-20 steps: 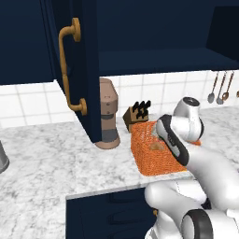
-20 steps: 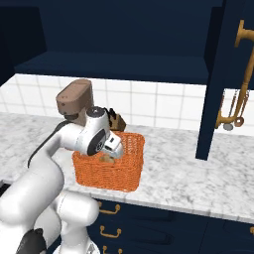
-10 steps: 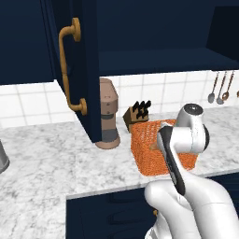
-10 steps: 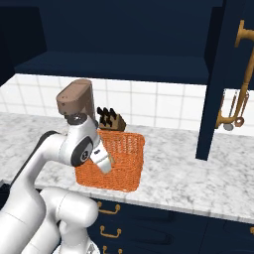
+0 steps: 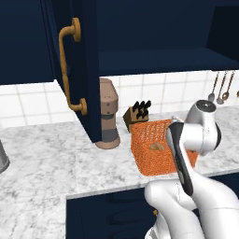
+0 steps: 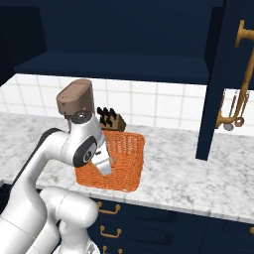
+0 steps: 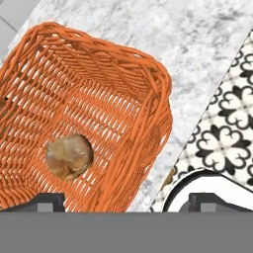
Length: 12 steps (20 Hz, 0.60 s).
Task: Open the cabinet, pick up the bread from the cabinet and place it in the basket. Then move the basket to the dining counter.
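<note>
The orange basket (image 5: 148, 161) (image 6: 128, 171) stands on the marble worktop below the open cabinet (image 5: 88, 56) (image 6: 218, 74). The bread (image 7: 69, 156) (image 5: 157, 146), a small brown roll, lies on the basket's floor (image 7: 74, 99). My gripper (image 7: 127, 201) hangs open just above the basket's near long wall and holds nothing. One fingertip (image 7: 47, 200) is over the inside near the bread and the other fingertip (image 7: 207, 200) is outside the wall. In both base views my arm covers part of the basket. The dining counter is out of view.
A brown coffee machine (image 5: 108, 114) (image 6: 74, 96) and a knife block (image 5: 138, 112) (image 6: 110, 119) stand just behind the basket. The open cabinet doors with brass handles (image 5: 70, 70) (image 6: 239, 74) hang over the worktop. Utensils (image 5: 219, 88) hang on the tiled wall. The worktop's front edge (image 7: 183, 128) runs beside the basket.
My hand has drawn back from the basket's middle to its near wall. The bread and basket have stayed put.
</note>
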Motion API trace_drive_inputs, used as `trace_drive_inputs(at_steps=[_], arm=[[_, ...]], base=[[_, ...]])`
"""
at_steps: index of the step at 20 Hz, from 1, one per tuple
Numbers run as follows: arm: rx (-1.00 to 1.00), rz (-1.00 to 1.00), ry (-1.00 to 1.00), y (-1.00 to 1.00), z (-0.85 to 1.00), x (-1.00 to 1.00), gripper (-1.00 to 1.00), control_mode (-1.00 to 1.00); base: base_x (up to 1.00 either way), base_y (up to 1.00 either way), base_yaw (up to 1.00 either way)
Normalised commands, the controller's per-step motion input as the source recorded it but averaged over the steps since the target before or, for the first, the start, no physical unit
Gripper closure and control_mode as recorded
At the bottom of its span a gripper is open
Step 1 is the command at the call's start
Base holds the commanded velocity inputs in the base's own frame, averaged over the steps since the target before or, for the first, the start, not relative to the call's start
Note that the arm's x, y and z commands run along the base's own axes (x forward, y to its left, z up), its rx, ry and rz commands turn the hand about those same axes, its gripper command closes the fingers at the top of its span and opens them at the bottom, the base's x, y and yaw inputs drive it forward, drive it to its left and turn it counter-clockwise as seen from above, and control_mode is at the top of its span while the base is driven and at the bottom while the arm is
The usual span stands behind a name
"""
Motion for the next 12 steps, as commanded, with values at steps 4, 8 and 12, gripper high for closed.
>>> trace_drive_inputs(at_steps=[4,8,12], arm=[[0.06,0.14,0.09,-0.31,0.00,0.08,-1.00,-1.00],[0.14,0.10,0.01,-0.49,-0.07,0.00,-1.00,-1.00],[0.06,0.00,0.02,-0.54,-0.23,0.10,-1.00,-1.00]], base=[[0.00,0.00,0.00],[0.00,0.00,0.00],[0.00,0.00,0.00]])
